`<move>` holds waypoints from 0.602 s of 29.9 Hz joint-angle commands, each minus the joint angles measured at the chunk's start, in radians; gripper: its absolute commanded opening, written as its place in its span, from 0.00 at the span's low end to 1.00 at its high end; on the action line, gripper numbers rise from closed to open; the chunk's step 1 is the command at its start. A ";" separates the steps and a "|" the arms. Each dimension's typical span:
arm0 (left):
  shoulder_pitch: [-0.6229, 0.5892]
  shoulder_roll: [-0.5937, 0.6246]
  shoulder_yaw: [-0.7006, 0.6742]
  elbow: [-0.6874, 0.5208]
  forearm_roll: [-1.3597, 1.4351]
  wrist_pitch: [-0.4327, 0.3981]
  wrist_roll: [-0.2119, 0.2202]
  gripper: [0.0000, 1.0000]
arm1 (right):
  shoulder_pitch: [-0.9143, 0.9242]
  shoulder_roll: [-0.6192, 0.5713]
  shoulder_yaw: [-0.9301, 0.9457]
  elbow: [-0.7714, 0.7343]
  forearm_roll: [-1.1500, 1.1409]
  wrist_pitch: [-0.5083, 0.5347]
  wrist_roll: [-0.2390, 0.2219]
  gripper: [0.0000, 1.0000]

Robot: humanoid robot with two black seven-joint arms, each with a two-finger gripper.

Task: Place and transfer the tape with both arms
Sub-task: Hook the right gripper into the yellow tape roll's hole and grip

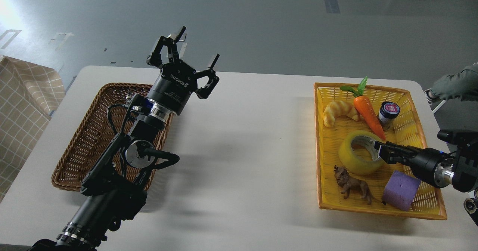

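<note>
Reaching into the yellow basket (418, 131), right gripper (378, 149) clamping the rim of the tape (354, 157), roll lying between carrot (369, 116) and toy lion (353, 185), left gripper (194, 55) hanging spread wide over the table (242, 150) beside the brown wicker basket (86, 139).

Floor (261, 23): grey, marked with tape strips
Desk (242, 150): white, rounded corners
Cloth (26, 94): beige, checked, left
Light: glare seen upper left
</note>
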 commanded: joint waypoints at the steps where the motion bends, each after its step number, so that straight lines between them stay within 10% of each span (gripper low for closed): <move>1: -0.001 0.000 0.000 0.000 0.000 0.000 0.000 0.98 | 0.001 -0.001 0.000 -0.003 0.000 0.000 0.000 0.26; 18: 0.002 0.000 -0.005 0.000 0.000 0.000 0.000 0.98 | 0.012 -0.001 0.003 0.003 0.000 0.001 0.024 0.17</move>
